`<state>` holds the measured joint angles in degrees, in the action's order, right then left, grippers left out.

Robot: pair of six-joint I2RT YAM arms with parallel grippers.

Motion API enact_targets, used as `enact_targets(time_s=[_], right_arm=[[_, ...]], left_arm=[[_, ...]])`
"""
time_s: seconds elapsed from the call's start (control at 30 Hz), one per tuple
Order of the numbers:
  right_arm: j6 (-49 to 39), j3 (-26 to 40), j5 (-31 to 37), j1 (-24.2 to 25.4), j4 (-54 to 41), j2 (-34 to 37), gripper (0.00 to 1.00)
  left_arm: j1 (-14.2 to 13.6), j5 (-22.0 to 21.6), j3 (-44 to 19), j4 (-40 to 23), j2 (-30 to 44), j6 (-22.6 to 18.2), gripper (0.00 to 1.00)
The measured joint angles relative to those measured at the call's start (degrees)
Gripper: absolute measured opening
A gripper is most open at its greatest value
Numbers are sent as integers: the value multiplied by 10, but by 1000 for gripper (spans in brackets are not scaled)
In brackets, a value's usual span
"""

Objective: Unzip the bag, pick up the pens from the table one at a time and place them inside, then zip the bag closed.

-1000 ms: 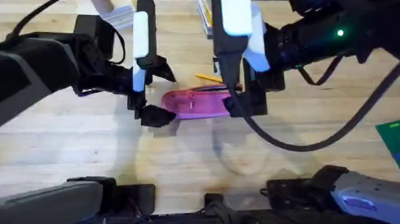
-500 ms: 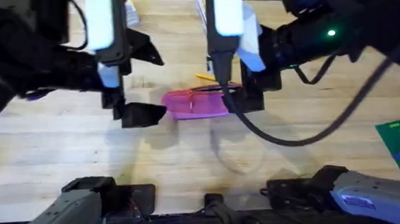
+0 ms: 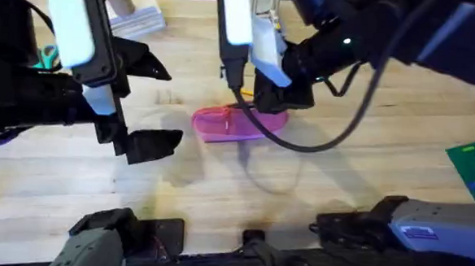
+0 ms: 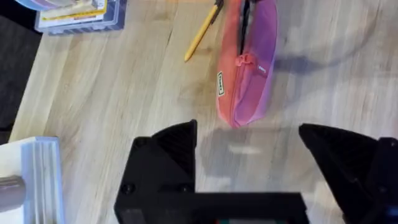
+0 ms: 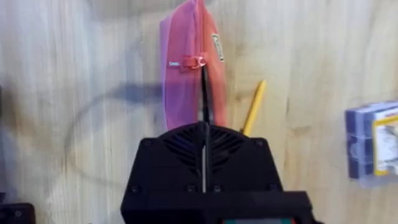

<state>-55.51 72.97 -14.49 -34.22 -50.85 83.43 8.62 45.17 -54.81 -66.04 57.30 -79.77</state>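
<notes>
Wooden desk (image 3: 366, 156): your right end effector (image 5: 204, 134) pinched together above the open bag (image 5: 186, 68); left end effector (image 4: 249, 149) spread apart. Next, open the right one.

**Hidden and cut off**

Far end of the pink bag (image 3: 231, 124) covered overhead by the right hand (image 3: 265, 102). Bag cut by the picture's edge in the left wrist view, its near end tucked under the black fingers (image 5: 205, 155) in the right wrist view. Yellow pen (image 4: 200, 34) partly hidden behind both. Pen overhead too small to tell. Plastic box (image 5: 373, 140) cropped at the edge.
</notes>
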Motion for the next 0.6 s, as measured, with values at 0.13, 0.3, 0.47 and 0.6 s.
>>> enact_targets(time_s=[0.13, 0.3, 0.47, 0.6], right_arm=[[0, 0, -4, 0, 1, 31, 32], [0, 0, -6, 0, 10, 62, 32], [0, 0, -6, 0, 37, 69, 30], [0, 0, -8, 0, 50, 69, 30]], left_arm=[[0, 0, 0, 0, 0, 0, 993], [0, 0, 0, -2, 0, 0, 993], [0, 0, 0, -2, 0, 0, 993], [0, 0, 0, -2, 0, 0, 993]])
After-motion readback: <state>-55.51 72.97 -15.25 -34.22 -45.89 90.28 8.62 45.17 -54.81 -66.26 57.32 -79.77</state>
